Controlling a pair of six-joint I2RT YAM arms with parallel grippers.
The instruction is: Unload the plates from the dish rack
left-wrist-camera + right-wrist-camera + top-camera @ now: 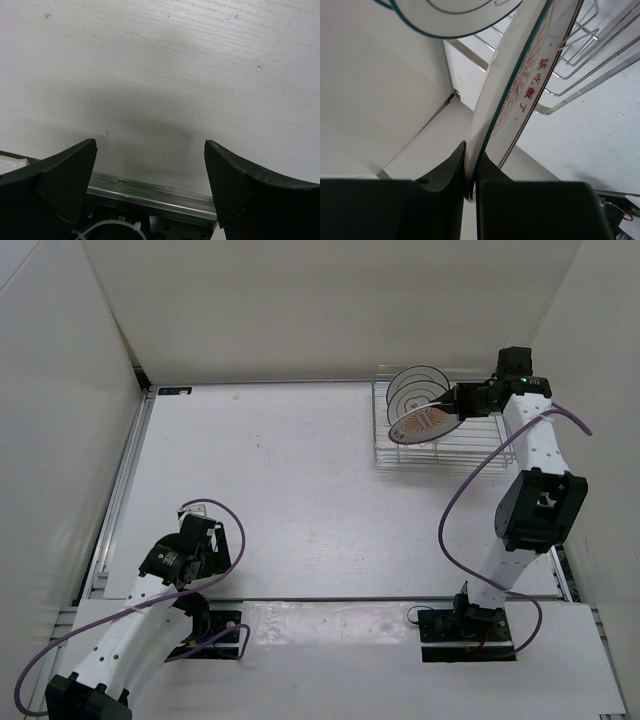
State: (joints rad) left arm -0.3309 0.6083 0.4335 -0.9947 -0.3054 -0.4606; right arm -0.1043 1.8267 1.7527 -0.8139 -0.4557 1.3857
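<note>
Behind the orange plate point(425, 425), ringed plates point(413, 390) stand in the rack point(470, 445).

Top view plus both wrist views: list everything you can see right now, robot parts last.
Dish rack: one, silver wire, far right of the table.
Orange plate: one, white with orange sunburst, tilted over the rack.
Ringed plates: two, white with dark rings, upright in the rack.
Table: one, white.
Cables: two, purple, one looping off each arm.
Left fingers: black, open, over the table's near left.
Right fingers: black, shut on the orange plate's rim.
</note>
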